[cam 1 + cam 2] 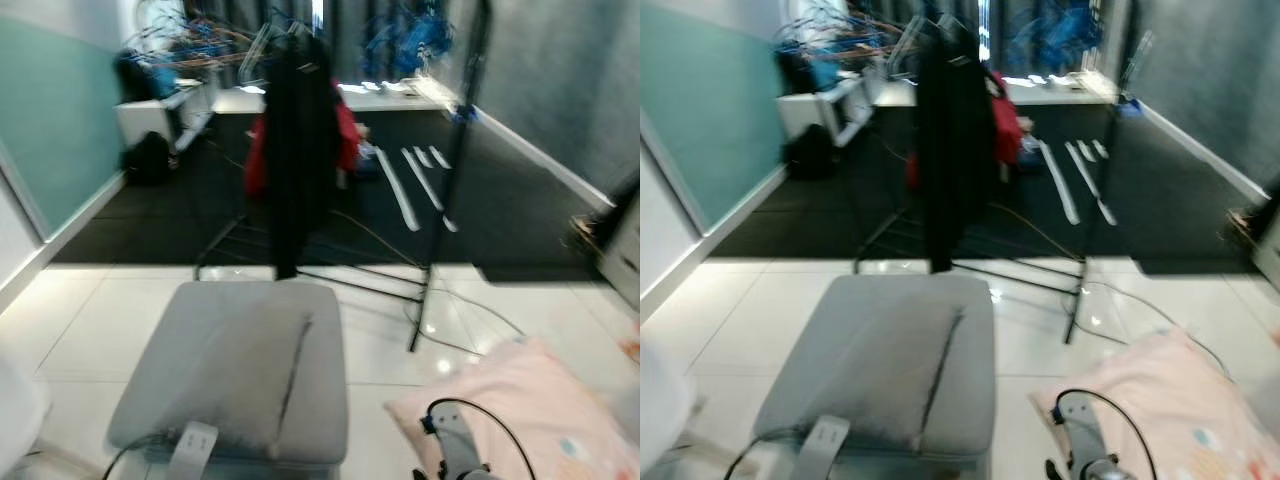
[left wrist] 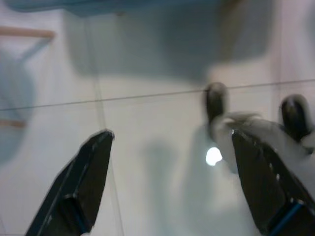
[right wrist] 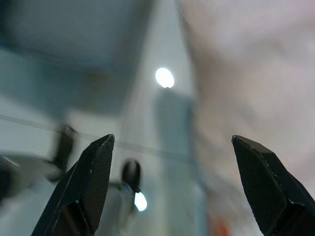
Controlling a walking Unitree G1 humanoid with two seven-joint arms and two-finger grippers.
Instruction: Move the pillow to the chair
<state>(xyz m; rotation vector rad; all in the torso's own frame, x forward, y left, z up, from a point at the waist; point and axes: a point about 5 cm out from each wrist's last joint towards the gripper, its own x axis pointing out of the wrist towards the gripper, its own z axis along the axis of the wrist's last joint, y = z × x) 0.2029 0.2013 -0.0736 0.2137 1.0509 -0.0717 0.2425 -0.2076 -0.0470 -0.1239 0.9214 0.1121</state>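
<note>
Starting at our left, the left end effector (image 2: 167,187) hangs over bare white floor (image 1: 90,330), its two black fingers spread wide with nothing between them; the black wheels (image 2: 215,101) of our own base sit just beyond one fingertip. If we swing this arm without looking, it could clip that base.

In the middle stands the grey ottoman (image 1: 240,365), its padded seat bare, with a cable (image 1: 125,455) trailing off its near edge beside our left arm. Behind it a clothes rack (image 1: 300,150) carries a dark garment, and its thin legs and loose wires (image 1: 470,310) spread across the tiles between ottoman and pillow (a snag there as we step or reach could tip the rack).

To our right, the pink pillow (image 1: 530,410) lies low by the floor's near right corner, well apart from the chair seat and not yet picked up. The right end effector (image 3: 172,191) is also open and empty, the pillow's soft flank close beside one finger. We judge the main risk to be a shallow pinch: soft fabric can slide out mid-carry, and the views are blurred, so our aim may be off.
</note>
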